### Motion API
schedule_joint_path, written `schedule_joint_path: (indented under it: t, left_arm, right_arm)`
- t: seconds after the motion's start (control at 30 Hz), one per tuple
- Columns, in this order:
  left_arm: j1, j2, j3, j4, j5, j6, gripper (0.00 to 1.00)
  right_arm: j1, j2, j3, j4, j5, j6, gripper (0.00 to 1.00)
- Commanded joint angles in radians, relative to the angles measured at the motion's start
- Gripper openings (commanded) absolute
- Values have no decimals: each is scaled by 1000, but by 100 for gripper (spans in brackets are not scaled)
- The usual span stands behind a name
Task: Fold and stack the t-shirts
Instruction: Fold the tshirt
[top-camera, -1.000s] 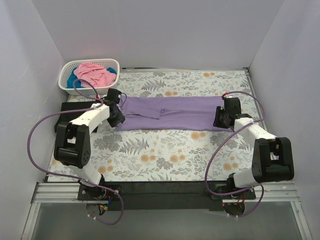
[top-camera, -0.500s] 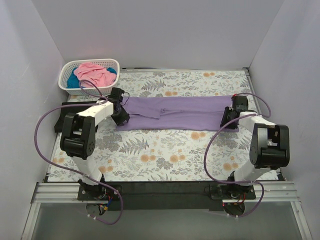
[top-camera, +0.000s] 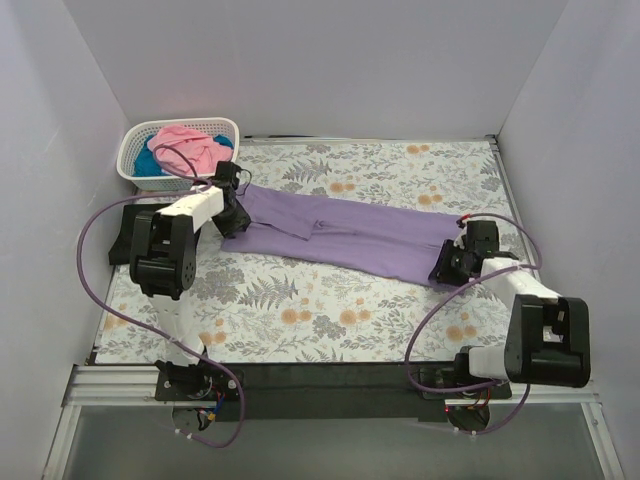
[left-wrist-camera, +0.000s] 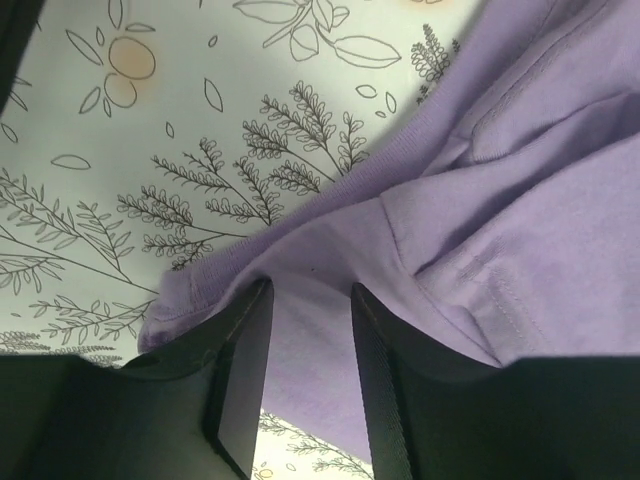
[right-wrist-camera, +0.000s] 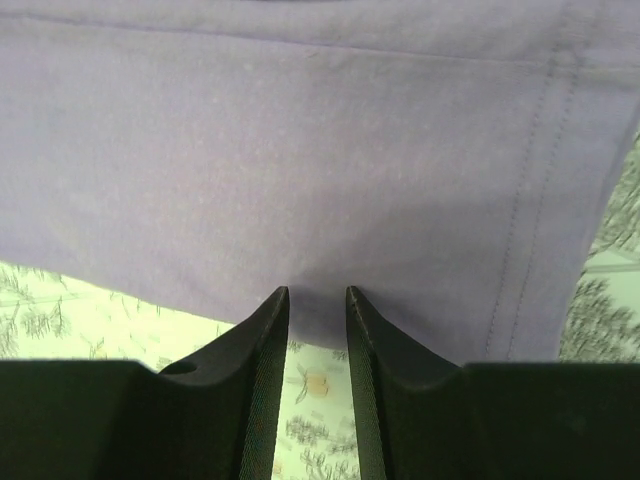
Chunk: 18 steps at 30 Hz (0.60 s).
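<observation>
Inspection from the remote station, as seen on the three cameras.

1. The lavender t-shirt (top-camera: 350, 235) is drawn out into a long band across the floral cloth (top-camera: 320, 320) that covers the bench. It runs on a slant: its left end is up toward the far-left corner, just beside the basket, and its right end is lower, near the middle of the right edge. Several lengthwise creases show along its left half.

2. The left gripper (top-camera: 235, 212) is at the left end of that band. On the left wrist camera I see the lavender fabric (left-wrist-camera: 520, 220) passing between the two dark fingers (left-wrist-camera: 240, 370), with a ribbed hem curling off to the left over the cloth's leaf print (left-wrist-camera: 150, 150). I read the claw (left-wrist-camera: 310, 290) as opening, not clamped on the shirt.

3. The right gripper (top-camera: 447, 268) is at the right end. On the right wrist camera the fabric (right-wrist-camera: 300, 150) fills the upper part of the view, with a stitched hem running down its right side. The fingertips (right-wrist-camera: 270, 320) stand close together with the lower edge of the cloth loose between them, so this claw (right-wrist-camera: 317, 295) is also not clamped on the shirt.

4. A white lattice basket (top-camera: 127, 160) stands in the far-left corner of the bench. A pink t-shirt (top-camera: 185, 145) lies bunched on top inside it, and a teal t-shirt (top-camera: 148, 163) shows beneath it at the left side.

5. The middle of the lavender band rests on the cloth.
</observation>
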Motion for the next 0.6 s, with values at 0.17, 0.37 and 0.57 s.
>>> schedule_joint_path:
  t: [0.17, 0.37, 0.57]
  left_arm:
    - [10, -167, -30, 25, -85, 61, 57]
    - [4, -484, -266, 105, -65, 61, 67]
    - [-34, -742, -466, 128, 22, 78, 69]
  right_arm:
    - [218, -58, 171, -248, -43, -80, 33]
    - [481, 117, 404, -112, -98, -98, 33]
    - [654, 376, 676, 39, -192, -117, 33]
